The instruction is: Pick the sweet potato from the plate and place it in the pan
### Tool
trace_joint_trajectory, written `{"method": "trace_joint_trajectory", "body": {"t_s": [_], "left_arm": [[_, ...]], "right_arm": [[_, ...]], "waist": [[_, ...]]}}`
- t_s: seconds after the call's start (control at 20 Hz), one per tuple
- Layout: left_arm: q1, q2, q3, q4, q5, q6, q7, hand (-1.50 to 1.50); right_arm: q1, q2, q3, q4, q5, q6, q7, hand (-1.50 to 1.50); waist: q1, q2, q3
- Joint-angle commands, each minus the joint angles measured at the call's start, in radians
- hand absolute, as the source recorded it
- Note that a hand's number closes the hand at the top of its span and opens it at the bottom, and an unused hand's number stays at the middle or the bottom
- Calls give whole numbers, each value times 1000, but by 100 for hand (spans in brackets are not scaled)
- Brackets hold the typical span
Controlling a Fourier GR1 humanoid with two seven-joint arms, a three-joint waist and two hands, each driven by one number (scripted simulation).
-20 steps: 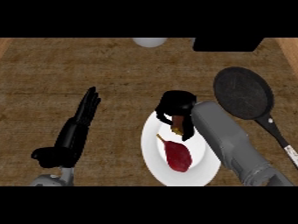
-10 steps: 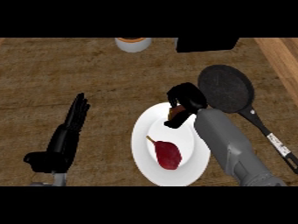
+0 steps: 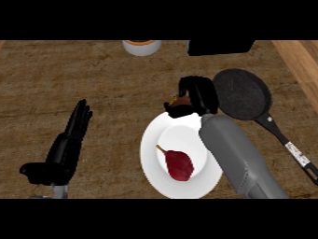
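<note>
Wood-grain counter (image 3: pixel 120 79) fills the scene, with a paler wooden strip along its right edge. On it, at centre, sits a white plate (image 3: pixel 158 151), and just to its far right lies a black pan (image 3: pixel 240 93), its handle running toward the near right. The right hand (image 3: pixel 197 93) hangs over the plate's far rim, beside the pan's left edge, fingers curled around the small, brownish sweet potato. The left hand (image 3: pixel 68 142) rests at the left, fingers straight and pointing away, holding nothing. A pear-like fruit (image 3: pixel 179 164), dark red, lies on the near half of the plate, its long axis running near-to-far with a thin tail toward the far left. It is nearer than the right hand's fingers, close beside the right forearm, so that hand is much the closer one but it already holds the sweet potato and would next go right, to the pan. At the far edge stand a small white cup (image 3: pixel 142 46) and a dark box (image 3: pixel 220 46).
</note>
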State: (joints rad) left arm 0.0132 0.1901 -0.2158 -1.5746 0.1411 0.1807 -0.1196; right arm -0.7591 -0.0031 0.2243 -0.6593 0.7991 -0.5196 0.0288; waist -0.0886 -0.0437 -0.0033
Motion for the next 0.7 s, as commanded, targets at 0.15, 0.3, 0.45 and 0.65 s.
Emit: {"method": "trace_joint_trajectory", "body": {"t_s": [0.15, 0.3, 0.45, 0.65], "left_arm": [[34, -7, -19, -5, -13, -16, -39, 0], [2, -15, -20, -40, -11, -10, 4, 0], [5, -18, -13, -3, -11, -37, -40, 0], [-35, -23, -17, 9, -13, -65, -10, 0]], "right_arm": [[185, -23, 3, -371, -5, 2, 222, 150], [299, -94, -21, -553, -21, 34, 282, 150], [414, -176, -42, -698, -6, 44, 295, 150], [398, -226, -104, -625, 74, -57, 242, 150]], "waist": [[18, 17, 1], [45, 28, 3], [64, 37, 3], [83, 42, 3]]}}
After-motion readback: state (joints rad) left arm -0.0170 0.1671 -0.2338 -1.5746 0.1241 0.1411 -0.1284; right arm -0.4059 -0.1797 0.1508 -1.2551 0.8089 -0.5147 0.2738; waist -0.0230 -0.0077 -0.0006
